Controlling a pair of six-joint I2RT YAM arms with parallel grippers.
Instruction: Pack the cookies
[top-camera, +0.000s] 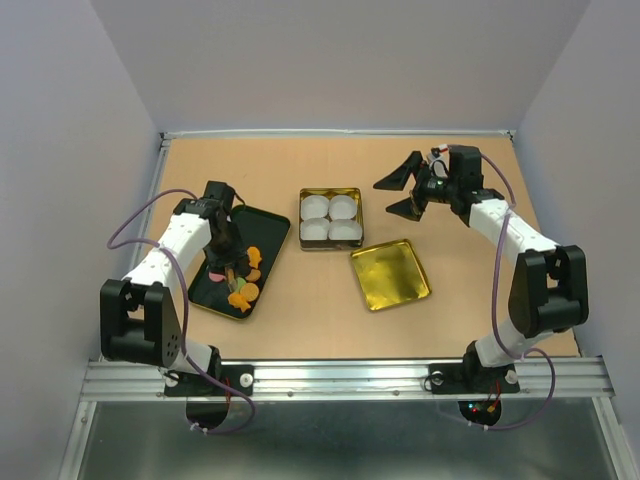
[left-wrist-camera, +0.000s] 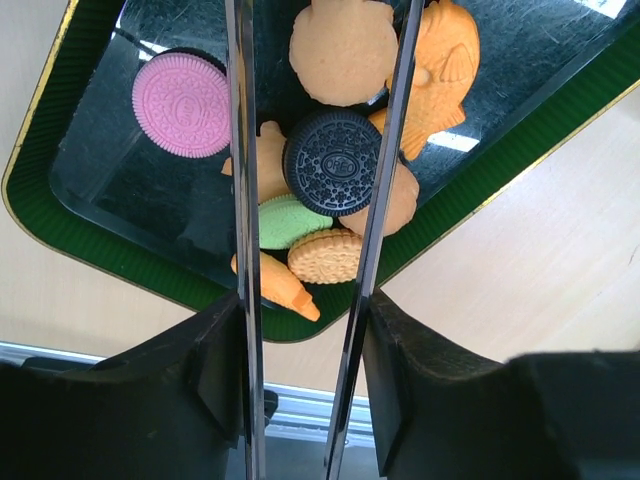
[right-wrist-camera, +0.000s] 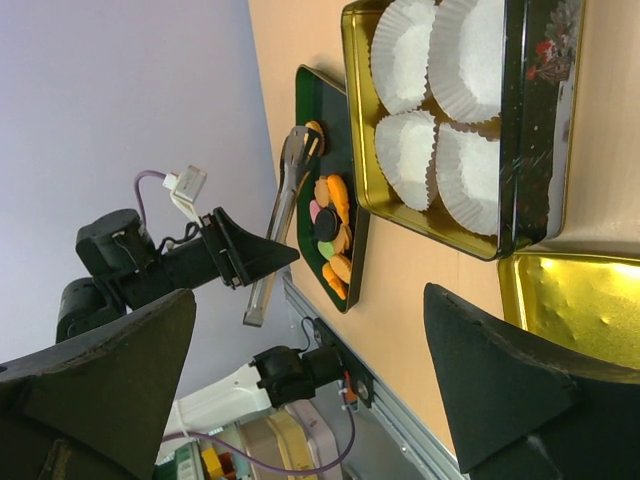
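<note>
Over the green tray (top-camera: 272, 222) at the left of the worktop (top-camera: 300, 325), the left hand (top-camera: 222, 240) is closed on a pair of metal tongs (left-wrist-camera: 240, 200), which extend its reach and let it pick flat pieces out of a crowded pile. The cookies (top-camera: 243, 282) all lie on this tray, clustered toward its near corner; none is in the tin (top-camera: 331, 189) yet.

In the left wrist view the two tong blades run downward on either side of a black sandwich cookie (left-wrist-camera: 333, 162), which sits on top of the pile. Being uppermost, it is judged the likely target. The blades stand apart with the cookie between them. Whether they touch it cannot be told from this angle. A green cookie (left-wrist-camera: 283, 222) lies partly under the black one, and a pink cookie (left-wrist-camera: 182, 104) lies apart to the left, outside the blades.

The tin stands at mid-worktop with four white paper cups (top-camera: 318, 208) inside, each apparently meant to receive cookies. The gold lid (top-camera: 390, 273) lies beside the tin, inside up, leaving the cups clear.

The right hand (top-camera: 403, 196) hangs just right of the tin with its jaws spread wide and holding nothing, placed clear of the route from tray to tin.

Judged step: close the tongs on the black cookie.
</note>
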